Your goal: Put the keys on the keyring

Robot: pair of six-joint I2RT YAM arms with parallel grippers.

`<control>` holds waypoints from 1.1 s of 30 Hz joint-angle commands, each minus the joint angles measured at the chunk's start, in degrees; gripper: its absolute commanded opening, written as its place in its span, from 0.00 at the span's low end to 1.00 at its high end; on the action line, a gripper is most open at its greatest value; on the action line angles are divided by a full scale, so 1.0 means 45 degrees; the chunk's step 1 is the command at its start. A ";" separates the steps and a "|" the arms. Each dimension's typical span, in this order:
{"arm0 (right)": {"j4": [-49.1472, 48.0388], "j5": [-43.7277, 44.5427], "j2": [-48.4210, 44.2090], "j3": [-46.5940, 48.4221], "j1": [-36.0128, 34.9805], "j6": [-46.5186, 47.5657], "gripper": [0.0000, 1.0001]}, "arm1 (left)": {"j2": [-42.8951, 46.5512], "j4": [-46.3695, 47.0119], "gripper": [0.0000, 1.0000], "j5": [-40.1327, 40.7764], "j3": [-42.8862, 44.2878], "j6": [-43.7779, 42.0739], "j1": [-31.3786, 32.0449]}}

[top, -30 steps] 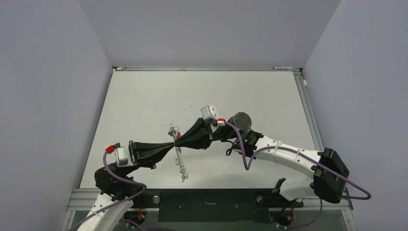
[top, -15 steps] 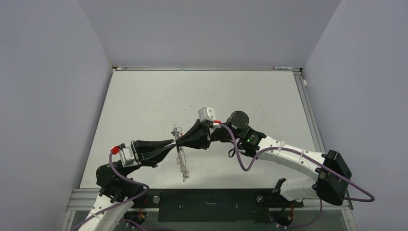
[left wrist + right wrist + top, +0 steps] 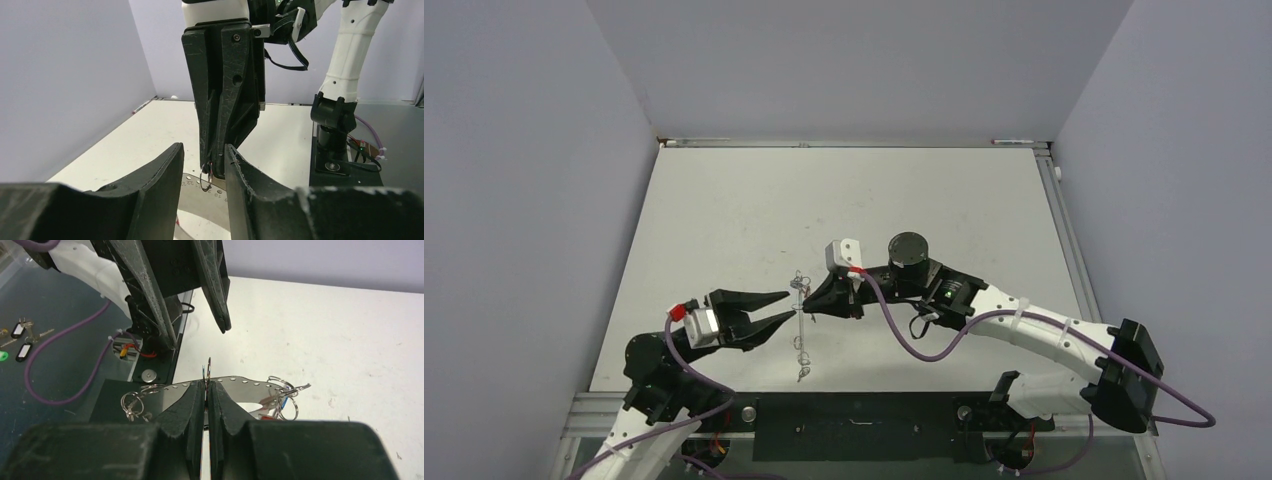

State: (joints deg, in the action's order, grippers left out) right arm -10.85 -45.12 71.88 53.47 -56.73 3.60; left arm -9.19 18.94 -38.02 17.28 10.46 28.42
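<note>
The keyring (image 3: 800, 335) shows as a long silver band with holes, held up over the table (image 3: 724, 200) by my right gripper. In the right wrist view this keyring (image 3: 240, 382) carries small rings at both ends. Keys with blue and red heads (image 3: 279, 405) hang at its right end. My right gripper (image 3: 206, 386) is shut on a small upright ring (image 3: 208, 368) over the band's middle. Whatever else sits between its fingers is hidden. My left gripper (image 3: 202, 152) stands open just in front, its fingers either side of that small ring (image 3: 205, 179) without touching it.
A cluster of bare rings (image 3: 131, 404) hangs at the band's other end. Spare tagged keys (image 3: 20, 335) lie off the table beside the left arm's base. The right arm's base (image 3: 332, 135) stands to the right of the grippers. Grey walls close in the table on three sides.
My left gripper, shut against the right gripper's tips a second ago, has opened. The right gripper stays shut and has shifted slightly right and nearer.
</note>
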 commanded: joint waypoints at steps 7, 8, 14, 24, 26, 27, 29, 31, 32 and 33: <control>0.2164 0.0310 -0.1183 0.0986 -0.0020 0.1695 0.05 | -0.1569 -0.4066 0.32 -0.1053 0.2515 -0.3195 0.1319; 0.2307 0.0319 -0.1236 0.0978 -0.0007 0.1778 0.05 | -0.1810 -0.4767 0.32 -0.0910 0.2768 -0.3588 0.1525; 0.3113 0.0379 -0.1487 0.0989 0.0009 0.2118 0.05 | -0.3085 -0.6529 0.31 -0.0066 0.3973 -0.4837 0.2386; 0.3565 0.0136 -0.1700 0.0949 0.0009 0.2326 0.05 | -0.3754 -0.6673 0.31 0.0071 0.4160 -0.5156 0.2511; 0.3602 0.0028 -0.1733 0.0965 0.0008 0.2357 0.05 | -0.3847 -0.6541 0.30 0.0043 0.4101 -0.5230 0.2531; 0.3630 -0.0031 -0.1719 0.0995 0.0011 0.2364 0.05 | -0.3872 -0.6402 0.28 0.0124 0.4050 -0.5209 0.2531; 0.3665 -0.0172 -0.1698 0.1053 0.0000 0.2399 0.05 | -0.3854 -0.6126 0.27 0.0122 0.3934 -0.5134 0.2531; 0.3680 -0.0249 -0.1677 0.1102 -0.0007 0.2404 0.05 | -0.3918 -0.5972 0.27 -0.0020 0.3830 -0.5090 0.2530; 0.3683 -0.0278 -0.1649 0.1120 -0.0010 0.2414 0.05 | -0.3937 -0.5950 0.27 -0.0085 0.3787 -0.5097 0.2541; 0.3696 -0.0299 -0.1619 0.1141 -0.0011 0.2432 0.05 | -0.3969 -0.5906 0.27 -0.0145 0.3732 -0.5097 0.2549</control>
State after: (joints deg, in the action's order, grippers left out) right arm 8.29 -44.14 66.13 55.13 -56.71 13.13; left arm -26.50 -10.39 -37.82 33.58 -11.86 39.44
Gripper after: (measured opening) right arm 0.062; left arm 0.269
